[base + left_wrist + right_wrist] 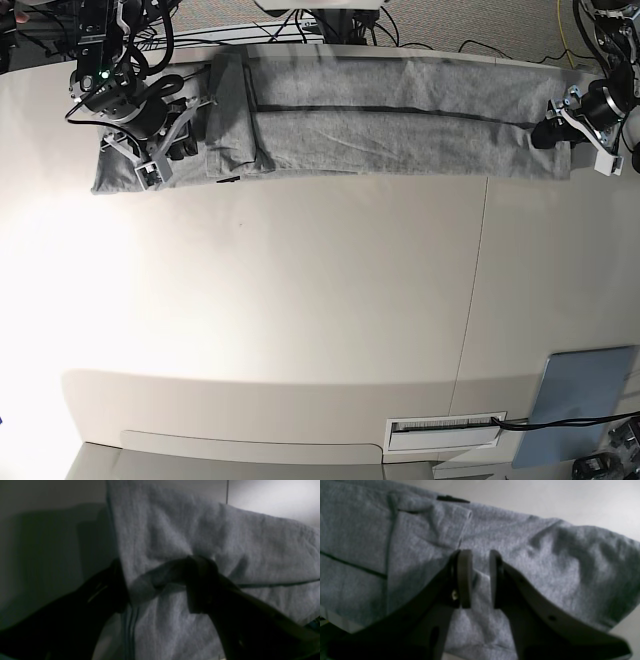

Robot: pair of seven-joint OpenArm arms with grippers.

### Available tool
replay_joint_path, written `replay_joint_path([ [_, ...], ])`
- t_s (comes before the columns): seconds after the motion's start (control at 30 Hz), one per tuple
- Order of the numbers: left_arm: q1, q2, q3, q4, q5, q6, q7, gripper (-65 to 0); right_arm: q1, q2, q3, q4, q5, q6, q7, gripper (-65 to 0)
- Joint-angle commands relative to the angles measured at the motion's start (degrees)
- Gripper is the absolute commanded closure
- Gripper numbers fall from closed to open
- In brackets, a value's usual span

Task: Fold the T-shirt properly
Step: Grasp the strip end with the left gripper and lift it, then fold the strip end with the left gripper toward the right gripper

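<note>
Left wrist view showed the left gripper (157, 585) around a bunched ridge of the T-shirt (190, 530) at one end, its fingers not yet closed on the cloth. At the other end, in the right wrist view, the right gripper (480, 578) had its pads a little apart with a small pleat of grey fabric standing between them; I could not tell whether it truly held the cloth. From where I stood, the T-shirt (380, 120) lay as a long narrow band along the far edge of the pale surface (300, 300), one arm at each end, a sleeve flap doubled over near the right arm. To fold well, I judged both ends should be lifted together, kept level and taut, and the layers not allowed to slip apart before one end was carried over the other. I counted one T-shirt, two grippers, and one grey-blue pad (580, 392) lying well apart at the near corner.
</note>
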Motion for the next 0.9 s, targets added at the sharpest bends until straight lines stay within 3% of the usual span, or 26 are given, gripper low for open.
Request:
replay_joint_path([
  [0.0,0.1,-1.1,-0.2,0.4,0.3,0.2,1.5,-34.9,0.2,0.7,0.2,1.0,0.5,0.0,0.8,-12.9],
  [0.07,0.1,-1.1,-0.2,0.4,-1.8,0.2,3.6,-32.3,0.2,0.7,0.2,1.0,0.5,0.0,0.8,-12.9],
  [0.13,0.1,-1.1,-0.2,0.4,-2.8,-0.2,4.5,-25.2,0.2,0.7,0.2,1.0,0.5,0.0,0.9,-12.9],
  [0.27,0.1,-1.3,-0.2,0.4,-2.7,0.2,4.8,0.0,0.2,0.7,0.2,1.0,0.5,0.0,0.9,-12.9],
  [0.4,-0.7,-2.4,-0.3,0.6,-1.8,4.2,4.4,0.0,0.2,0.7,0.3,1.0,0.5,-0.1,1.4,-12.8],
  [0.63,-3.6,-6.0,-0.3,3.5,6.1,10.0,4.5,0.0,0.2,0.7,0.3,1.0,0.3,0.0,1.4,-12.8],
  [0.87,-0.6,-3.8,-0.3,14.4,6.1,12.9,12.4,0.0,0.2,0.7,3.2,1.0,-1.2,-0.1,1.5,-12.8],
])
